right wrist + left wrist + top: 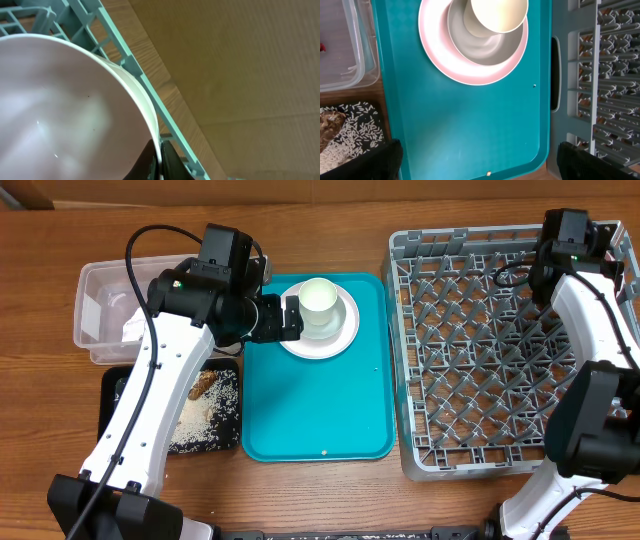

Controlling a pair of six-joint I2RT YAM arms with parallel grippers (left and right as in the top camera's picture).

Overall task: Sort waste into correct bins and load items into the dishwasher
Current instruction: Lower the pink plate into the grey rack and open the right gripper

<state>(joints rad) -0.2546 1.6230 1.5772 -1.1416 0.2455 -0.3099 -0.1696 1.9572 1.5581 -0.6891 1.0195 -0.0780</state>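
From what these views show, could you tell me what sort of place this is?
Likely a tabletop dish-clearing test station: a grey dish rack, a teal serving tray holding white tableware, and a black tray of food scraps.

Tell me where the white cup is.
In the overhead view, left of centre, the cup sits in a bowl on the round plate at the far end of the teal tray, beside the open left gripper.

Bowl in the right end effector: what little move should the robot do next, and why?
Probably lower the bowl into the rack, then let go. The right end effector is shut on the bowl's rim, and the rack's edge shows just past the bowl, so it seems to hang over the rack, not yet set down.
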